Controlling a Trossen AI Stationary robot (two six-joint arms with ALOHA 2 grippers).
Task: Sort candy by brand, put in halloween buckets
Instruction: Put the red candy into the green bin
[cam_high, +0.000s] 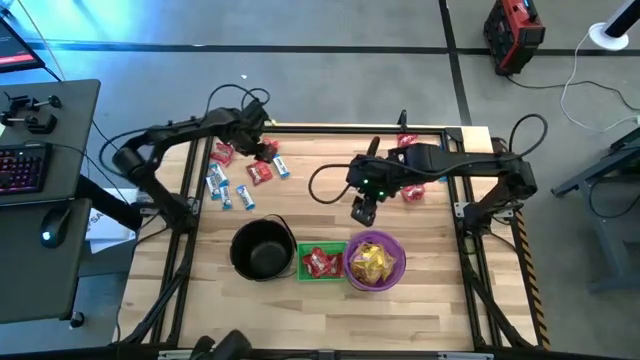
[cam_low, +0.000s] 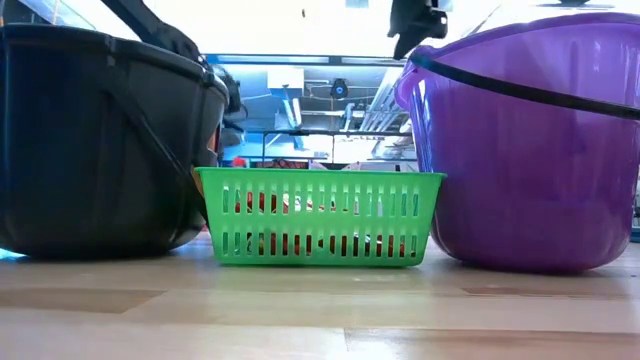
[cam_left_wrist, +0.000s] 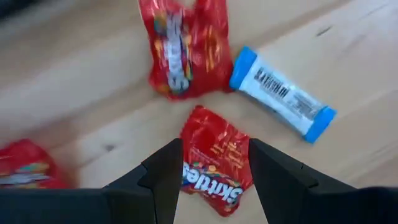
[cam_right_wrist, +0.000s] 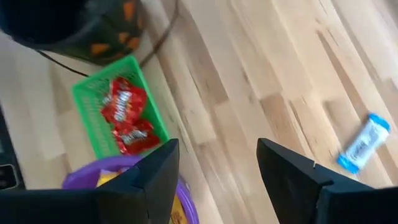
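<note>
The left claw (cam_left_wrist: 211, 171) stands apart above a red packet (cam_left_wrist: 214, 168) reading "Skittles", at the table's (cam_high: 330, 170) ten o'clock. The right claw (cam_right_wrist: 217, 168), apart and empty, hovers above the open table, near the middle.

Dark jointed arms (cam_high: 180, 135), looping black cables (cam_high: 235, 97)

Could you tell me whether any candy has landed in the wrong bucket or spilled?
Nothing stands out. The square green basket holds only red packets, the round purple bucket only yellow wrappers, and the round black pail looks empty. The remaining candies lie loose on the wooden table, still unsorted.
</note>
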